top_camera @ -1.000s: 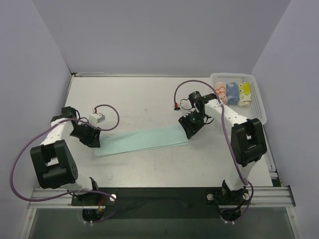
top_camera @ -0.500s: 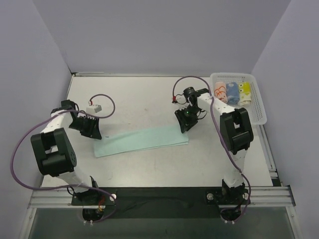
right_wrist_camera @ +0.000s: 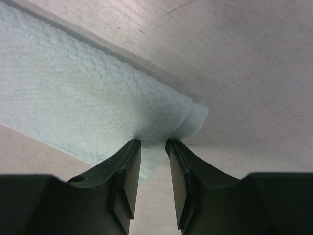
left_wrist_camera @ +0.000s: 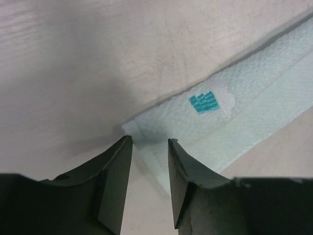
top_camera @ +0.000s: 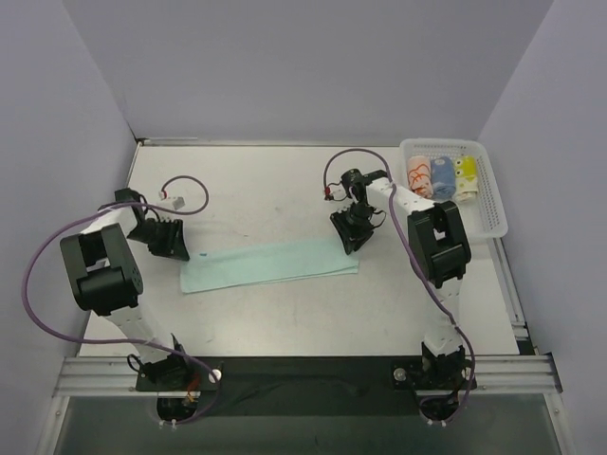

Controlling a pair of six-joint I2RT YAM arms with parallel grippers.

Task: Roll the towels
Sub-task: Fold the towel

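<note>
A: Where's the mint towel (top_camera: 270, 263)?
B: Flat on the table (top_camera: 275, 190), between both grippers.
A: Grips?
B: Left gripper (left_wrist_camera: 149, 147) straddles 1 corner, jaws apart; right gripper (right_wrist_camera: 153, 144) straddles the far corner.

You are looking down from above and behind the arms, facing 12 o'clock across the table (top_camera: 285, 322). Both wrist cameras are peering close over their fingertips; all three views are sharing the mint-green towel (top_camera: 270, 264).
</note>
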